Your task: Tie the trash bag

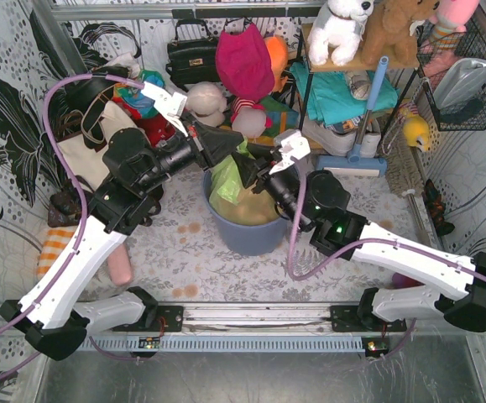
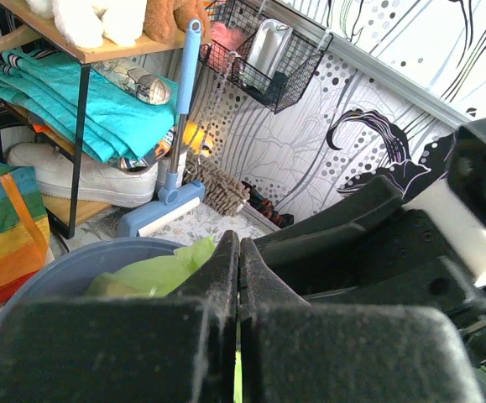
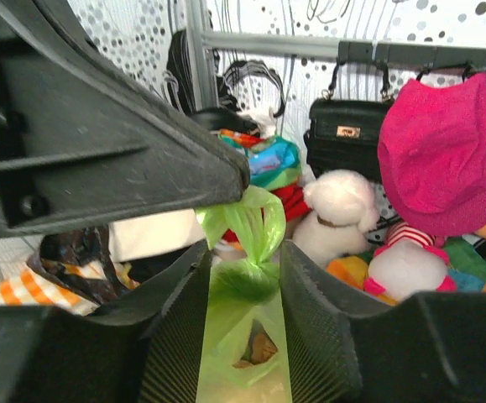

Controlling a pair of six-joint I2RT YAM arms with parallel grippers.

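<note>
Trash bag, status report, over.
Left gripper shut on the trash bag top. Right gripper straddles its neck, grip unclear. Bag sits in the bin, grippers crowded close above.

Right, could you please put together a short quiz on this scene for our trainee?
1. True or false: the trash bag sits in the blue-grey bin.
2. Which are shut on the bag's top? A left fingers, B right fingers, C neither.
3. Fill in: something crumpled and brown shows through the bag's plastic; it looks like ____.
Key: 1 true; 2 A; 3 paper.
</note>
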